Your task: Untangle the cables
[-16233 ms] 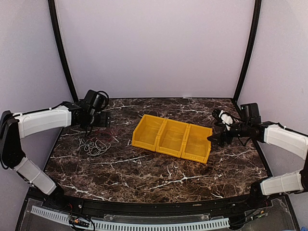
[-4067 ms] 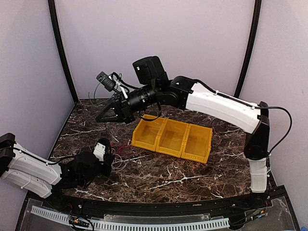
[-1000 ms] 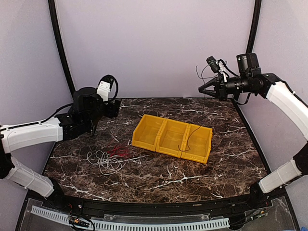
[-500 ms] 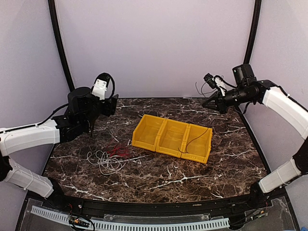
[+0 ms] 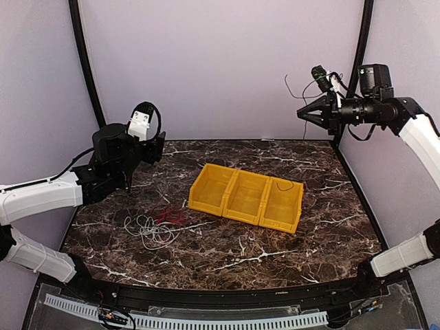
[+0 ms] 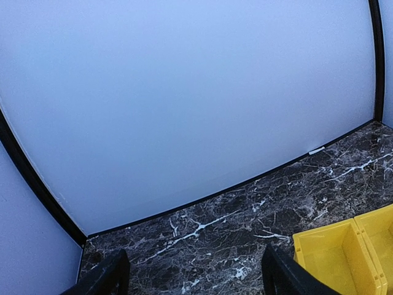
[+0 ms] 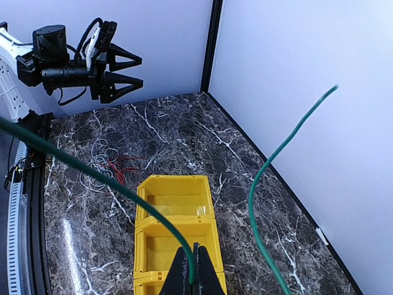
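Right gripper (image 7: 194, 258): fingers pressed together on a thin dark cable (image 7: 250, 203). It is raised high above and behind the right end of the yellow bin (image 5: 205, 203), clearly higher than half a second ago.
Dark cable: it looks greenish in the wrist view. Two stretches arc away from the closed fingers into open air.
Change at the bin: a moment ago a dark strand hung across the bin's right compartment. Now only a small dark loop (image 5: 283, 184) lies inside that compartment. It is too thin to tell whether the loop joins the held cable.
Left gripper (image 7: 138, 70): fingers spread wide and holding nothing. It hovers to the left of the bin and is clearly higher than a few seconds ago.
White cable (image 5: 148, 230) and red cable (image 5: 168, 216): one loose heap on the table (image 5: 227, 254), left of the bin. They touch each other and lie well apart from both grippers.
Meaning for the task: the dark cable appears free of the other two. White and red still look to need separating.
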{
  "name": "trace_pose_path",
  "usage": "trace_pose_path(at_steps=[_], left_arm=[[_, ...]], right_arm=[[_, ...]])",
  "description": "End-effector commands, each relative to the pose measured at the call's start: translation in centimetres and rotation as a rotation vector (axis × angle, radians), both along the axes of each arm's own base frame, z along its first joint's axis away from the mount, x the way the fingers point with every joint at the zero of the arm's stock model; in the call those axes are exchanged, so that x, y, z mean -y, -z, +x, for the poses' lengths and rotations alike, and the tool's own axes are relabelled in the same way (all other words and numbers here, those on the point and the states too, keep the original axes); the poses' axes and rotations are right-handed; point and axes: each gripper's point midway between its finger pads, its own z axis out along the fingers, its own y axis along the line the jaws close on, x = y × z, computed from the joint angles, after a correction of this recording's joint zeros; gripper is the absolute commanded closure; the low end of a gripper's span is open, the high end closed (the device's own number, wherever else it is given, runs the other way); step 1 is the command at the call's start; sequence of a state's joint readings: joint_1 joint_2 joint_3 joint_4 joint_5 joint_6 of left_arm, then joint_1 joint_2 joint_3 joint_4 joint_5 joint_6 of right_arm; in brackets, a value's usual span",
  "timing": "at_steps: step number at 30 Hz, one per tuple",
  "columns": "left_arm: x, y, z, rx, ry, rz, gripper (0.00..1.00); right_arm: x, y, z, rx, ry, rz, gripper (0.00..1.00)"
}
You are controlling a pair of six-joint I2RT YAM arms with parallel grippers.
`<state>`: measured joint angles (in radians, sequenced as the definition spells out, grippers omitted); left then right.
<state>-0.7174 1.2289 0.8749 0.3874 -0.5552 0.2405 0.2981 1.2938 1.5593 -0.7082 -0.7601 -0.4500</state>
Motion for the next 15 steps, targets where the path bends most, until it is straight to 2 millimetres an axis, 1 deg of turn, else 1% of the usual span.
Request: trace_pose_path(at_steps=[1,4,8,15], left_arm=[[-0.5,-0.9,-0.4,0.033,-0.009,-0.009,0.23],[-0.6,-0.9,-0.4,0.033,-0.010,-0.007,0.23],[-0.5,-0.8,-0.4,0.034,-0.008,-0.003,0.23],[-0.4,-0.6,-0.4,0.030,-0.002,0.004,0.24]], right_arm=[[0.3,1.0,0.4,-0.011,0.021,-0.010,1.00],[0.6,2.7,0.8,-0.014,0.044,-0.039,1.00],[1.0,5.8,1.1,-0.052,0.061,-0.082,1.00],[0.3,9.4,0.0,-0.157,0.001,-0.070,1.00]])
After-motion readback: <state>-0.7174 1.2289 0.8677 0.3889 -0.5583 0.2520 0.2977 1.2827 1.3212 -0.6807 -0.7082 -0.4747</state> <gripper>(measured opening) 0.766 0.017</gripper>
